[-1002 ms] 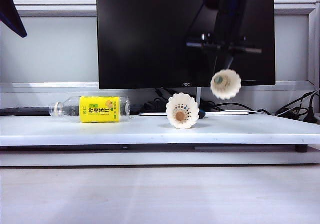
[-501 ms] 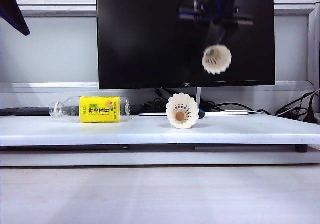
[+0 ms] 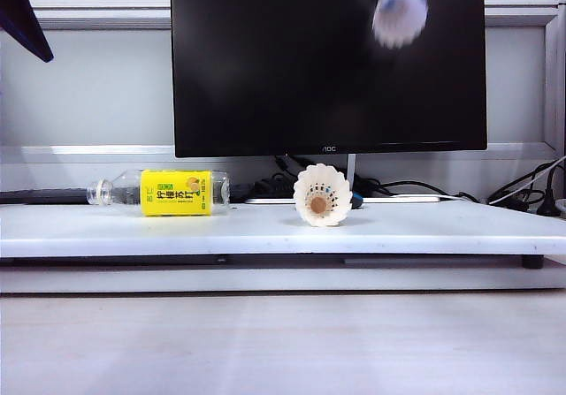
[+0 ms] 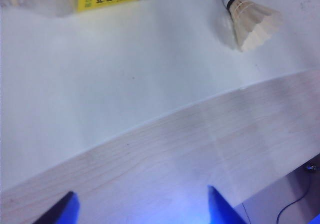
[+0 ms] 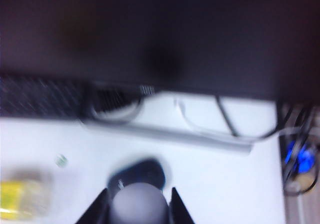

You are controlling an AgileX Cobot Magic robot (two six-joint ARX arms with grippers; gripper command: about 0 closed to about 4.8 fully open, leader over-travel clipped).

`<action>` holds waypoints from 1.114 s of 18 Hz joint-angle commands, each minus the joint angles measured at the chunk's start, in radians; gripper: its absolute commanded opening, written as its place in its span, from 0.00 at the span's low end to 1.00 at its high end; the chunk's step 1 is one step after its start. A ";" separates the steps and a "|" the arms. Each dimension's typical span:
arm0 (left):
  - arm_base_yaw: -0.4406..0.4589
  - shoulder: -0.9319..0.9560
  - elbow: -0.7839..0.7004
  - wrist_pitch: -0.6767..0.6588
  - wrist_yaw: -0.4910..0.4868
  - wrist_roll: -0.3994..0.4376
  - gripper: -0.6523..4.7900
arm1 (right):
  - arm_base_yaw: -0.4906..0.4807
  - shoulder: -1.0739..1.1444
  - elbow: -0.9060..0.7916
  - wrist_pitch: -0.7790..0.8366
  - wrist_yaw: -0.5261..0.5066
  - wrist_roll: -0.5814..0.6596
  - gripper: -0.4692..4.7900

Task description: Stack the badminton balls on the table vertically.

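High at the far right, in front of the monitor [image 3: 327,59], my right gripper [image 5: 137,206] clamps one shuttlecock [image 3: 400,15], blurred. The other shuttlecock [image 3: 323,195] lies on its side on the table [image 3: 442,227], below and left of the held one, its long axis running near to far with the skirt toward me, so I judge it needs uprighting first. My left gripper [image 4: 140,209] hangs wide and empty over the near wood edge, that shuttlecock beyond it; the bottle [image 3: 159,192] lies further left.
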 commanded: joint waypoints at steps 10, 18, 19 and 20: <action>-0.001 -0.002 -0.015 0.011 0.001 0.005 0.75 | 0.002 -0.436 -0.058 -0.072 0.079 -0.083 0.33; -0.001 -0.002 -0.016 0.021 0.002 0.004 0.75 | 0.002 -1.120 -1.055 0.526 0.091 -0.084 0.33; -0.001 -0.002 -0.016 0.022 0.002 0.004 0.75 | 0.002 -1.217 -1.243 0.683 0.091 -0.084 0.33; -0.001 -0.002 -0.016 0.021 0.002 0.004 0.75 | 0.002 -1.278 -1.372 0.801 0.091 -0.084 0.33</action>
